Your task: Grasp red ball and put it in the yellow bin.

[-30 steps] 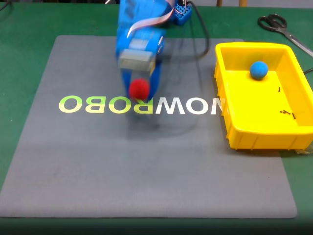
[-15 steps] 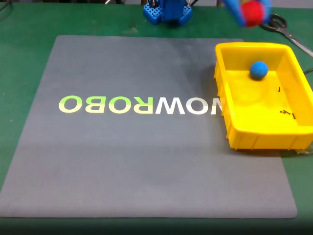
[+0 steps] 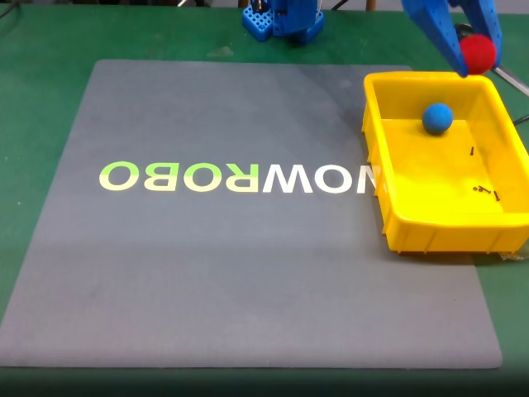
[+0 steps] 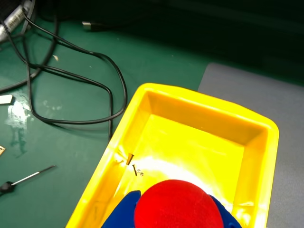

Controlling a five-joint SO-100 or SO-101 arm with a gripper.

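Green-covered surface, carrying the items below, listed from its near edge to its far edge as the fixed view shows them.

1. Grey rectangular mat with green and white "NOWROBO" lettering; covers most of the surface and serves as the working area. Only part of the bin rests on it.

2. Bright yellow rectangular plastic bin, low sloping walls, thick rim; sits at the mat's right edge, open side up to receive a drop. Contents: small blue ball toward its far wall, plus a few tiny dark screws on the floor.

3. Small matte red ball, clamped between the blue fingers of the tool, raised above the bin's far right corner. Wrist view shows the ball directly over the bin's interior, so the hold appears to be a carry posture ahead of release.

4. Blue arm base, far edge.

5. Black-handled scissors, far right corner; black cables and a thin screwdriver lie beyond the bin.
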